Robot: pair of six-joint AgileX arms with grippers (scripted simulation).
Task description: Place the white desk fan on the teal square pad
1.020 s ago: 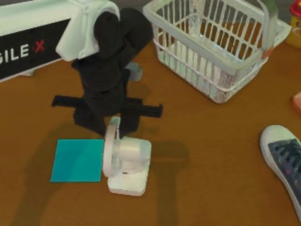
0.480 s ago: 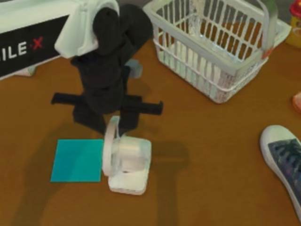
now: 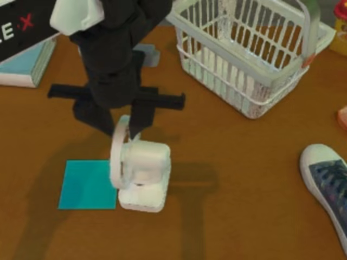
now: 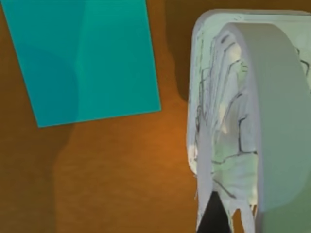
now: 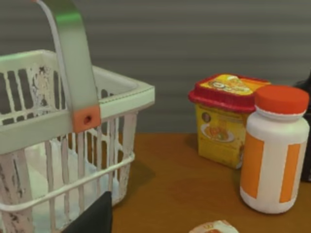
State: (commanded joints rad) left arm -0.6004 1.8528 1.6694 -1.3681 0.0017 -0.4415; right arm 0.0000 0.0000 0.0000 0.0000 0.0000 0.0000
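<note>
My left end effector [image 3: 123, 130] is clamped on the fan's [image 3: 138, 173] ring; the pad [image 3: 87, 184] lies just left of the fan.

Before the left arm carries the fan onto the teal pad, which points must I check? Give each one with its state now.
1. Left gripper closed on the white desk fan ring: cannot tell.
2. Fan clear of the table: cannot tell.
3. Teal square pad free of objects: ok.
4. Fan over the pad: not ok, it stands beside the pad's right edge.
5. White wire basket away from the path: ok.
</note>
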